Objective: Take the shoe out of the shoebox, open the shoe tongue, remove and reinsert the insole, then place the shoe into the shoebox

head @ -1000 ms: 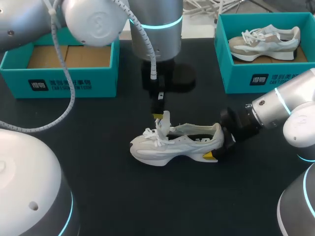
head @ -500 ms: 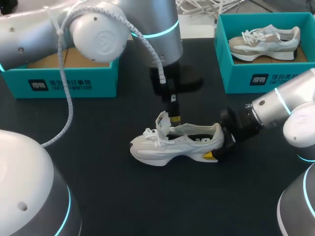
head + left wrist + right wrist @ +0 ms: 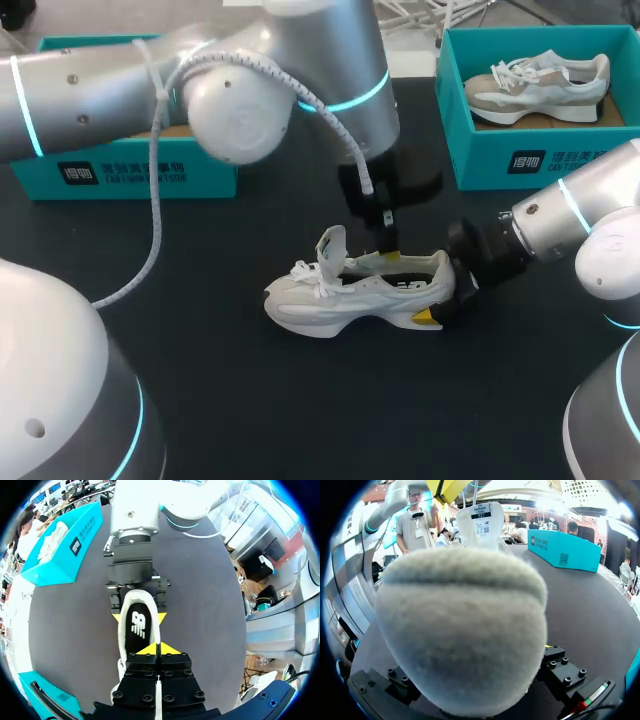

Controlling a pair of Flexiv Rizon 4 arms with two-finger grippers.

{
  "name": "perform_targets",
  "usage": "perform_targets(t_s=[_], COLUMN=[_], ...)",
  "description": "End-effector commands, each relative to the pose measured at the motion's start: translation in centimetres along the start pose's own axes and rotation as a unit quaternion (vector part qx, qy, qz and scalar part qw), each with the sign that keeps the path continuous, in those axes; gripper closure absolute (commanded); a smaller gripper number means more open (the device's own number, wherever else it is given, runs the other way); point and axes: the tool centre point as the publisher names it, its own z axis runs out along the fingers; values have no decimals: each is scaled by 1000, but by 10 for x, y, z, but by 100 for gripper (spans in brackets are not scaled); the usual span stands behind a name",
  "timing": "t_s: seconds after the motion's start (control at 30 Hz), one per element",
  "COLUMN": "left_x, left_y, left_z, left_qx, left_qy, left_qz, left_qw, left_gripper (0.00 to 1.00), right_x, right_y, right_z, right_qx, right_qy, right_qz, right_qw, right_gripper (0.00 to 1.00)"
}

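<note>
A white shoe (image 3: 345,292) lies on its sole on the dark table, toe to the left, tongue (image 3: 332,245) standing up. My left gripper (image 3: 388,246) is shut and empty, hanging just above the shoe's opening behind the tongue. In the left wrist view its tips (image 3: 159,649) hover over the black insole (image 3: 137,628). My right gripper (image 3: 440,300) is shut on the shoe's heel, one finger (image 3: 116,616) on each side. The heel (image 3: 462,640) fills the right wrist view and that gripper's fingers show on either side of it; the raised tongue (image 3: 480,525) shows beyond it.
A teal shoebox (image 3: 140,172) with a bare cardboard floor stands at the back left. Another teal shoebox (image 3: 520,155) at the back right holds a second shoe (image 3: 540,85). Dark table stretches in front of the shoe.
My left arm has swung to the right, from the tongue to above the shoe's opening. The tongue stays upright. The right gripper and shoe have not moved.
</note>
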Motion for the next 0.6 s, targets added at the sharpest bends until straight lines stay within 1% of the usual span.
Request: perform_targets(t_s=[0.03,0.07,0.57,0.6], left_x=[-3,-3,-3,-2], left_y=[7,8,8,7], left_z=[25,29,29,35], left_qx=[16,15,15,16], left_qy=[-6,-11,-11,-27], left_qz=[1,7,7,23], left_qw=[1000,1000,1000,999], left_gripper=[100,100,100,100], right_x=[-3,-3,-3,-3], right_y=[-3,-3,-3,-3], right_z=[6,6,6,6], right_qx=[2,2,2,2], right_qy=[-1,-1,-1,-1], right_qz=[1,1,1,1], right_qw=[1000,1000,1000,1000], right_gripper=[100,100,100,100])
